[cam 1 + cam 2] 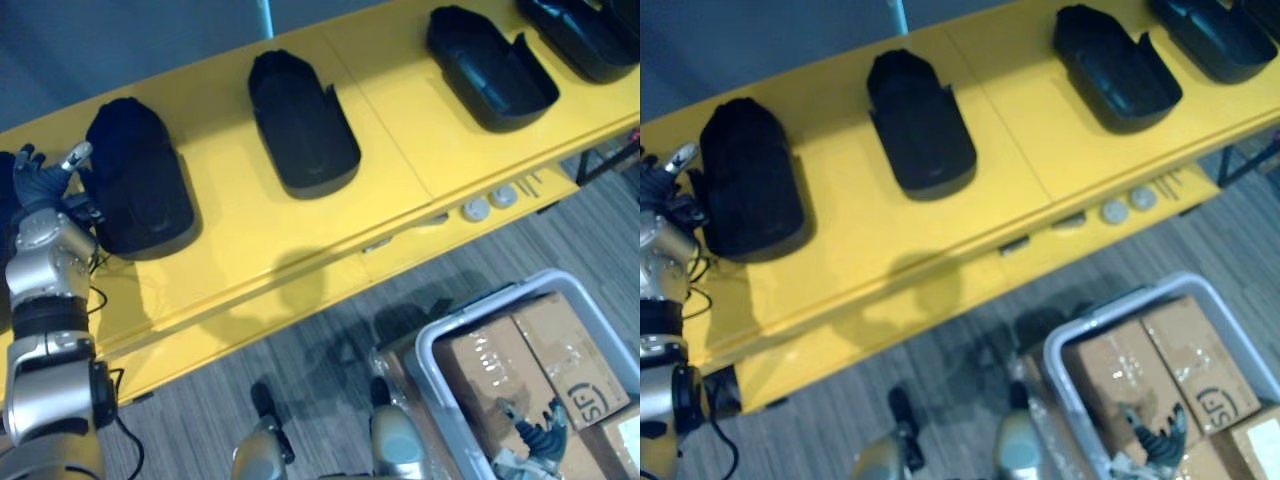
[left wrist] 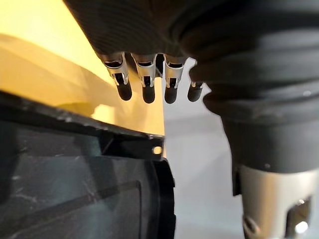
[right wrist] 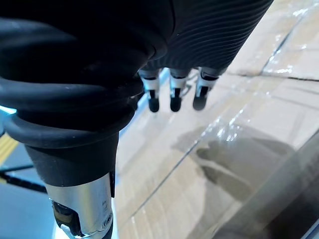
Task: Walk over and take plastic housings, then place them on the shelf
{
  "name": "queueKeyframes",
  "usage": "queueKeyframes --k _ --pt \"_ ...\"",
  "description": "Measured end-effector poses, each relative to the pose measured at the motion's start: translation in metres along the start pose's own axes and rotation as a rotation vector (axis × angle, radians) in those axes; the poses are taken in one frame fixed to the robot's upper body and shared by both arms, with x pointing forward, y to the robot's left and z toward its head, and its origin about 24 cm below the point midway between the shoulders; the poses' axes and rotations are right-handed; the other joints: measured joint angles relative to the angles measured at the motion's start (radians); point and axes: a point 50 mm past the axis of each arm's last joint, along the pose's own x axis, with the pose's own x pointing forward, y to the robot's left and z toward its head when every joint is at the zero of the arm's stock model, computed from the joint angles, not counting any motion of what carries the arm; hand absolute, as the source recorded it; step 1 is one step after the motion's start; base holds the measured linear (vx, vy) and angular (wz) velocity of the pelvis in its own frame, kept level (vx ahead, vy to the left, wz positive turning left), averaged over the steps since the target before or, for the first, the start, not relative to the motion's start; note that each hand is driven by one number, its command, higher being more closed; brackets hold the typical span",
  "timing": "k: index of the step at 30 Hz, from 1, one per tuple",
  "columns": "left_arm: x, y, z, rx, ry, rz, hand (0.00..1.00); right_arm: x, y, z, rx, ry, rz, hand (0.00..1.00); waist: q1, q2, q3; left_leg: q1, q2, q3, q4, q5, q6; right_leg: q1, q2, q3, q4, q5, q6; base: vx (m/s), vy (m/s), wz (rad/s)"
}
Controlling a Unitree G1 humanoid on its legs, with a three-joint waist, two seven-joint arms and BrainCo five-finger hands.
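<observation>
**Clear the left hand without nudging the housing**

The second housing (image 1: pixel 138 180) from the left lies on the yellow shelf (image 1: pixel 250 240), toward its left end. The left hand (image 1: pixel 40 182) is just beside it, fingers straight and holding nothing. It should probably lift away leftward so the housing stays in line with the other housings (image 1: pixel 302 125). The housing's long axis runs near to far, rounded end far. The right hand (image 1: pixel 538 428) hangs relaxed and empty over cardboard boxes (image 1: pixel 560 370).

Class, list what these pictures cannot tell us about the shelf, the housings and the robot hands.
1. Rightmost housing: cut off by the eye views' top edge.
2. Left robot hand beside the second housing from the left: whether they touch is unclear, and its wrist view is too close to tell.
3. Two round things on the shelf ledge: too small to identify.
</observation>
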Motion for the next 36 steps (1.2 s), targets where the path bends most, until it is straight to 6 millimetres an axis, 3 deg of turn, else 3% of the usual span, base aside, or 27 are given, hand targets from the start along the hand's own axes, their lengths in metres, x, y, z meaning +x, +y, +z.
queueKeyframes --k 9,19,36 --pt "0.002 -0.003 0.008 -0.052 0.017 0.061 0.0 0.004 0.0 0.009 0.003 -0.036 0.005 0.0 -0.001 0.0 0.016 -0.076 0.031 -0.003 0.169 -0.103 0.001 -0.002 0.001 0.01 0.006 0.0 0.001 0.0 0.001 -0.03" --pt "0.005 0.011 0.013 -0.213 0.058 0.203 0.0 0.007 -0.002 0.011 -0.011 -0.032 0.006 0.0 0.005 -0.001 0.017 -0.156 0.053 -0.014 0.327 -0.19 0.016 -0.043 -0.002 0.009 0.082 0.0 0.0 0.0 0.026 0.02" --pt "0.006 0.027 0.021 -0.318 0.025 0.286 0.0 0.01 -0.004 0.013 -0.028 -0.034 0.027 0.0 0.027 0.005 0.031 -0.191 0.053 -0.02 0.391 -0.217 0.027 -0.062 -0.015 0.008 0.104 -0.024 0.014 -0.01 0.004 0.0"
